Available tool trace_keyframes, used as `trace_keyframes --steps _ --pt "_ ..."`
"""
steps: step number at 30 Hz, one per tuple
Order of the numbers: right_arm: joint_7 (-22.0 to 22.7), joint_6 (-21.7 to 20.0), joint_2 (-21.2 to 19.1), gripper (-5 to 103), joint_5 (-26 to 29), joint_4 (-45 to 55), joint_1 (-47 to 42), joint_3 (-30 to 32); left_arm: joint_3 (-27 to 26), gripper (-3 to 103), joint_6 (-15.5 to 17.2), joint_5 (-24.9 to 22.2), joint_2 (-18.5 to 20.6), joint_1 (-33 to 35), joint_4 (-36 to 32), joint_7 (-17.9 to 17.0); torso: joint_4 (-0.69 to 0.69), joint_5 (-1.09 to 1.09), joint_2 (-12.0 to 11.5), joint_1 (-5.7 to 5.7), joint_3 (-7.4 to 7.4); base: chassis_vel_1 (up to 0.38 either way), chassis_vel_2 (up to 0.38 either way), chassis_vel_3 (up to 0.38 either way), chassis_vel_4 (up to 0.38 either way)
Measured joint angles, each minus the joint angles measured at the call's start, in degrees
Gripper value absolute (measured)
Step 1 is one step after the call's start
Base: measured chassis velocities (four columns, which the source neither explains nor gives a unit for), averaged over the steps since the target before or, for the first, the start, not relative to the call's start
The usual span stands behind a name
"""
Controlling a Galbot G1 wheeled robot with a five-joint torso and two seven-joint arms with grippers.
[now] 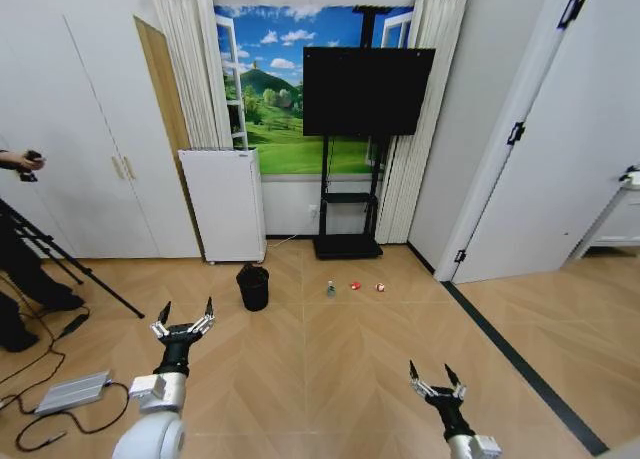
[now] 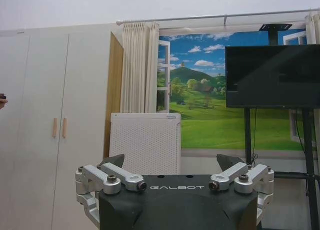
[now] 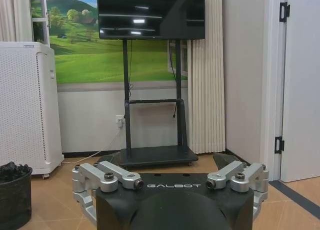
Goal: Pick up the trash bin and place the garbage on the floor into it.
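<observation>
It looked like a staged living room. A black flat television [image 1: 368, 91] stood on a stand. A painted landscape mural [image 1: 270, 89] filled the curtained window, above tan herringbone parquet floor [image 1: 340, 359].

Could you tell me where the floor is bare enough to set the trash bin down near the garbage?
The floor is bare between both grippers and the garbage, and rightward to the dark strip. It is crowded behind: trash bin, air purifier, TV stand. Cables lie far left.

The only readable text was the brand word "GALBOT", printed in pale letters on the black body of the left hand [image 2: 171, 166] and likewise on the right hand [image 3: 169, 165].
</observation>
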Motion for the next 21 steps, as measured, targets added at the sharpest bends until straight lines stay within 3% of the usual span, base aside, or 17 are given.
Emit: trace_keyframes --steps 21 --pt "-0.92 0.48 -0.06 100 -0.12 -1.05 0.43 0.23 0.28 100 0.00 0.68 -0.14 -0.64 1.01 0.12 0.00 0.00 0.00 0.00 0.00 0.000 0.000 0.000 0.000"
